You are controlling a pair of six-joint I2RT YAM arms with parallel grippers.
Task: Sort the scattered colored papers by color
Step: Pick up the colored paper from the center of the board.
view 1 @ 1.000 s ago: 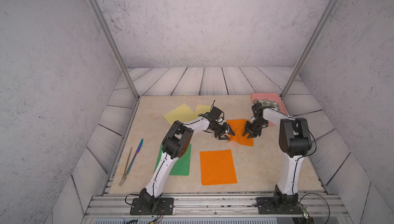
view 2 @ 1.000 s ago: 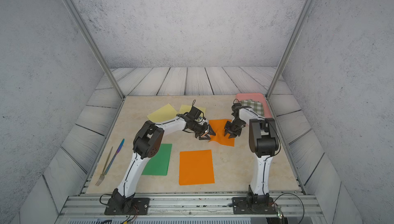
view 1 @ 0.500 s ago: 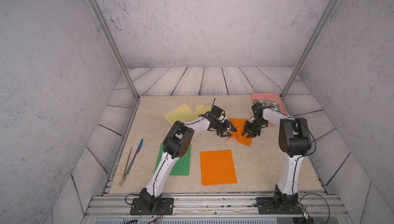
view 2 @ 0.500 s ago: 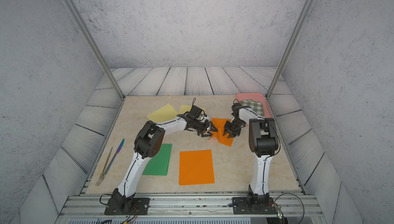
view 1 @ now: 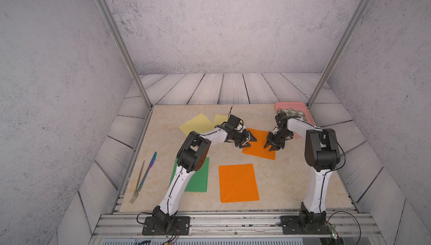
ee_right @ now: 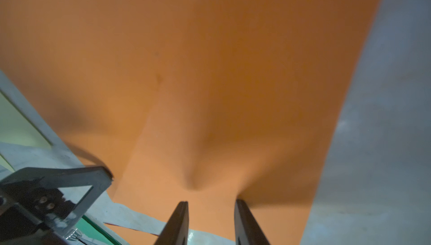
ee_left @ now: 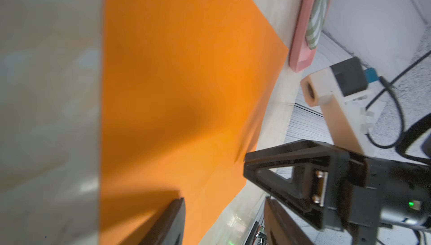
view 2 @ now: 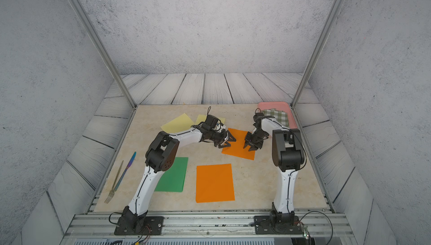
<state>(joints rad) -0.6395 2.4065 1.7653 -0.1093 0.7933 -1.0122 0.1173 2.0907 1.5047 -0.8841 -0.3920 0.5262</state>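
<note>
The far orange paper (view 1: 258,149) (view 2: 240,150) lies mid-table between my two grippers. My left gripper (view 1: 248,140) (ee_left: 224,208) is open at its left edge, one finger (ee_left: 172,220) over the sheet (ee_left: 175,80) and the other off it. My right gripper (view 1: 271,147) (ee_right: 212,203) stands open, tips down on the sheet (ee_right: 210,57), which is rumpled just ahead of them. A second orange paper (view 1: 238,183) lies near the front. A green paper (view 1: 198,176) is partly under the left arm. Two pale yellow papers (view 1: 196,123) (view 1: 220,118) lie at the back left.
A pink tray (view 1: 289,105) with a green-and-white checked cloth (view 1: 292,113) stands at the back right corner, close behind the right arm. A fork (view 1: 138,180) and a blue knife (view 1: 148,170) lie along the left edge. Metal posts frame the table's back corners.
My left gripper has shifted slightly away from the front, onto the far orange paper's left edge. The right gripper has stayed on the paper.
</note>
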